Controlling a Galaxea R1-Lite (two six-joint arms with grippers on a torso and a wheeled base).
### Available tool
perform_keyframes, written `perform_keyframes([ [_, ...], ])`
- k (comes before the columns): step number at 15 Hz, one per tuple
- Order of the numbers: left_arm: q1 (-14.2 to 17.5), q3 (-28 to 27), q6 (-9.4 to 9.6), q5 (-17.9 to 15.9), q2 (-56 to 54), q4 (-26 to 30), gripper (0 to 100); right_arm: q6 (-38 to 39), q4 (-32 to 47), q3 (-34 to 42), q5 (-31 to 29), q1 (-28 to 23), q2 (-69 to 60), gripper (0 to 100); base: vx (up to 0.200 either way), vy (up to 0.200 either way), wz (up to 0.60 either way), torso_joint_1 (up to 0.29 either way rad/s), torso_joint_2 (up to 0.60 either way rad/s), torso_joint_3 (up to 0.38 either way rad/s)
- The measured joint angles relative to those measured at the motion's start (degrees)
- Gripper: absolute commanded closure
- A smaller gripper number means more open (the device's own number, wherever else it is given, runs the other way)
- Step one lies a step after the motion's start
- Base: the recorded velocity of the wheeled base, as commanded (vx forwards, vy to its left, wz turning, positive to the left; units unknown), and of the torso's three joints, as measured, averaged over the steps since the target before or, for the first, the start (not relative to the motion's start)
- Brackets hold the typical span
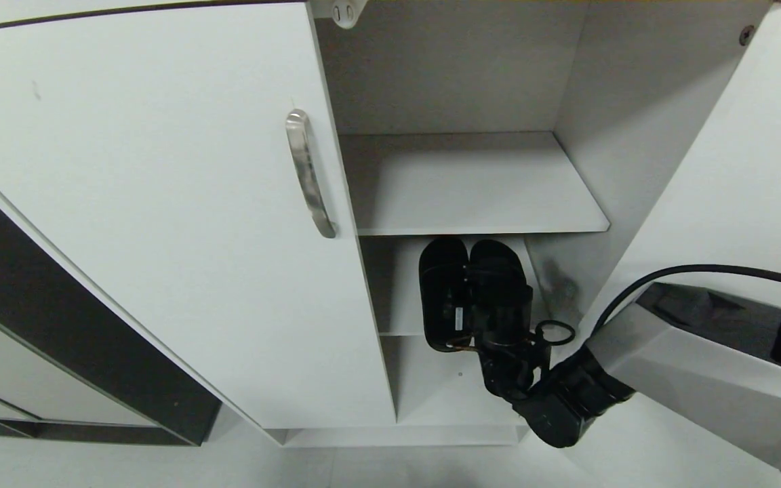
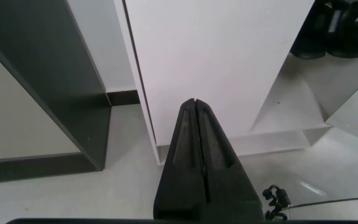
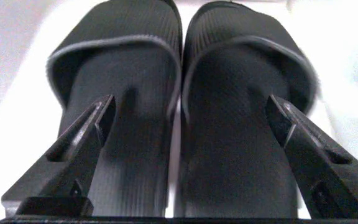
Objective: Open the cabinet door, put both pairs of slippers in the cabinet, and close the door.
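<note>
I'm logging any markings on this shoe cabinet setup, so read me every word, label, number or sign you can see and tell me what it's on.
No text here can be read.
A small pale tag by the heels of the black slippers: too small to read.
The closed cabinet door, its handle and the shelf: no print visible.

Pale, smooth floor across the near side. On the left, a dark-panelled unit; beside it a white wall with dark skirting at its foot.
</note>
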Motion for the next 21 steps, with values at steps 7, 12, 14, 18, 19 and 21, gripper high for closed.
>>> perform_keyframes([
  [7,0.0,0.0,0.0,-0.05,0.0,0.0,100,0.27,-6.41,19.74,-0.83,6.18,-11.28,0,-0.114,0.0,0.0,0.001,0.0,0.002],
  [12,0.0,0.0,0.0,-0.02,0.0,-0.02,100,0.2,-7.2,20.64,-0.79,7.09,-12.73,0,-0.16,0.0,0.0,0.001,0.0,0.001],
  [14,0.0,0.0,0.0,0.0,0.0,-0.02,100,0.17,-7.39,20.86,-0.77,7.23,-12.87,0,0.0,0.0,0.0,0.0,0.0,0.0],
  [18,0.0,0.0,0.07,-0.05,0.0,-0.02,100,0.17,-7.52,20.87,-0.74,7.28,-12.98,0,0.0,0.0,0.0,0.0,0.0,0.0],
  [19,0.0,0.0,0.07,-0.05,0.0,-0.02,100,0.16,-7.52,21.0,-0.77,7.25,-13.01,0,0.0,0.0,0.0,0.0,0.0,0.0],
  [21,0.0,0.0,0.09,-0.05,0.0,0.0,100,0.16,-7.69,21.11,-0.79,7.25,-13.03,0,0.0,0.0,0.0,0.0,0.0,0.0],
])
